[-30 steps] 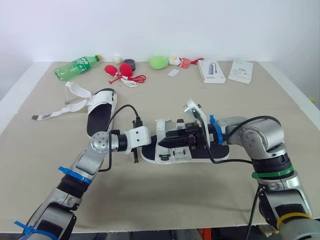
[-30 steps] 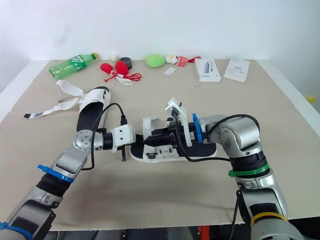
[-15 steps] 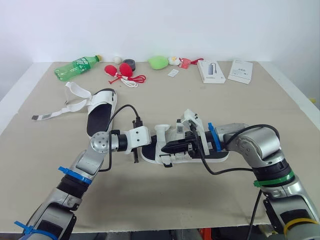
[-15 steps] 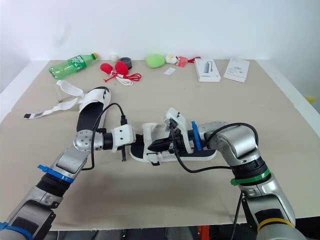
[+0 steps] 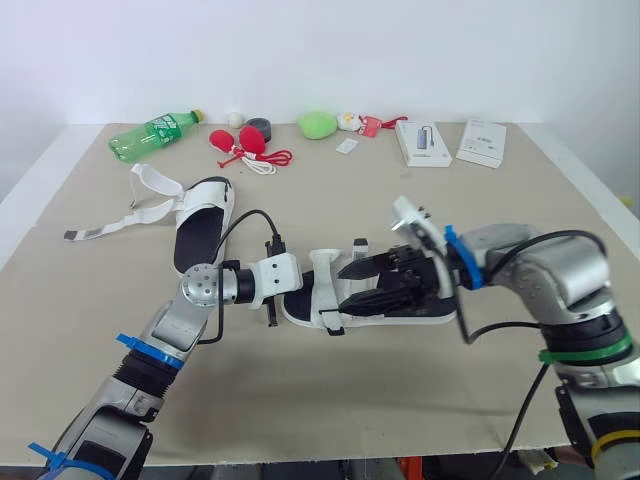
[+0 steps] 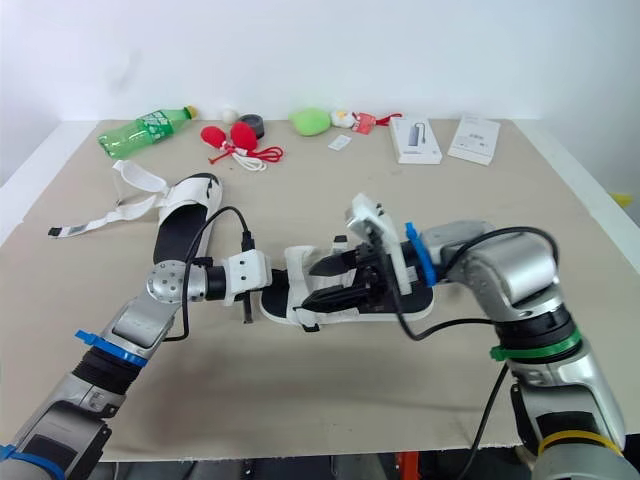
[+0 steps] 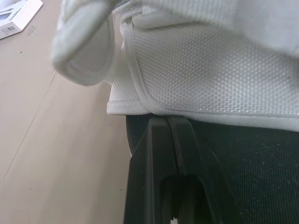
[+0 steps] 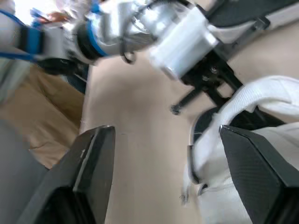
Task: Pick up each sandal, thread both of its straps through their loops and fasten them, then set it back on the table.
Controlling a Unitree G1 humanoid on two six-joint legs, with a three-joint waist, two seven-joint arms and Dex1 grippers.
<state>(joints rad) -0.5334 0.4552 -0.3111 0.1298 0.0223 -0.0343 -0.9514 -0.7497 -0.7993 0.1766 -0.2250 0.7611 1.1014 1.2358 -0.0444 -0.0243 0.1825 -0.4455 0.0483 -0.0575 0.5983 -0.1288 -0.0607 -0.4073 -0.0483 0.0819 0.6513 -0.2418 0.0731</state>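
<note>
Right gripper [image 5: 345, 286] spread open over sandal [image 5: 323, 290] strap — left gripper [image 5: 296, 289] resting shut on its insole

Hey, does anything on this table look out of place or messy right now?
Yes. The far sandal lies with its white straps undone and sprawled across the table, one trailing well off to the side. The green bottle also lies on its side.

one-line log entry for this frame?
near sandal: on table | left gripper: shut, at its white strap | right gripper: open, over same sandal | far sandal: straps loose
</note>
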